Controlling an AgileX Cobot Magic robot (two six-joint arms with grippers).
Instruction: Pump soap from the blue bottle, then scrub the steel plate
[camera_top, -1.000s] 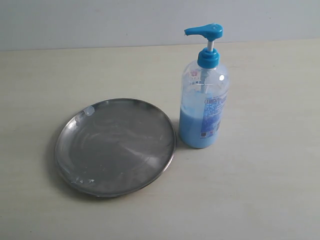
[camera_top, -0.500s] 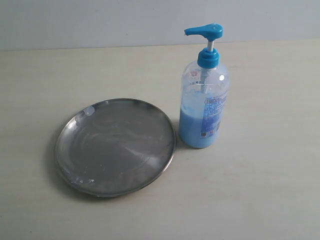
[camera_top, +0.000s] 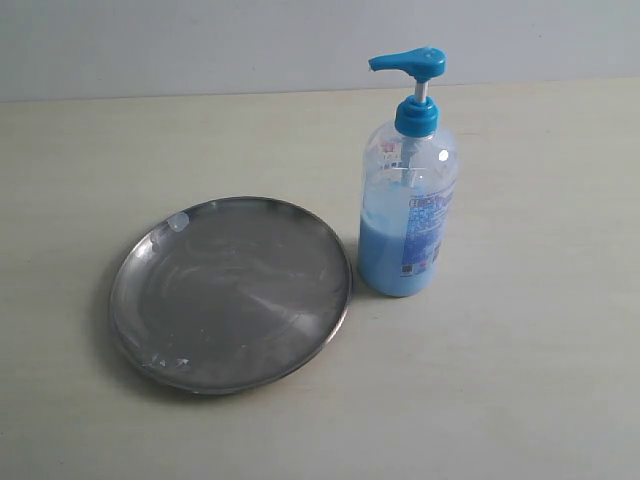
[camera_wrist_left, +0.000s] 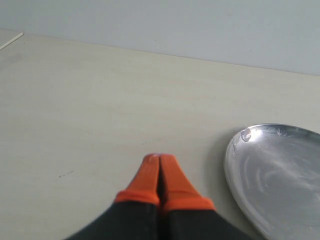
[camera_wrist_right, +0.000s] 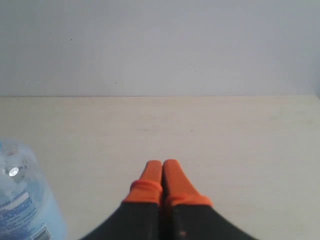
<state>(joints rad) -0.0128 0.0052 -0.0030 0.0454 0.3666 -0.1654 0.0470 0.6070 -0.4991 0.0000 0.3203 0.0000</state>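
Note:
The steel plate (camera_top: 232, 292) lies flat on the table left of centre, its surface dull and streaky. Just right of it stands the blue bottle (camera_top: 407, 200), upright, pump head raised, light blue soap (camera_top: 385, 262) filling its lower part. Neither gripper shows in the exterior view. In the left wrist view my left gripper (camera_wrist_left: 159, 159) is shut with nothing between its orange fingertips, over bare table beside the steel plate (camera_wrist_left: 272, 175). My right gripper (camera_wrist_right: 162, 163) is also shut and empty, with the blue bottle (camera_wrist_right: 22, 200) off to one side.
The pale wooden table (camera_top: 520, 380) stretches around both objects. A plain grey wall (camera_top: 200, 45) rises at the table's far edge. A small whitish smear (camera_top: 177, 222) sits on the plate's far rim.

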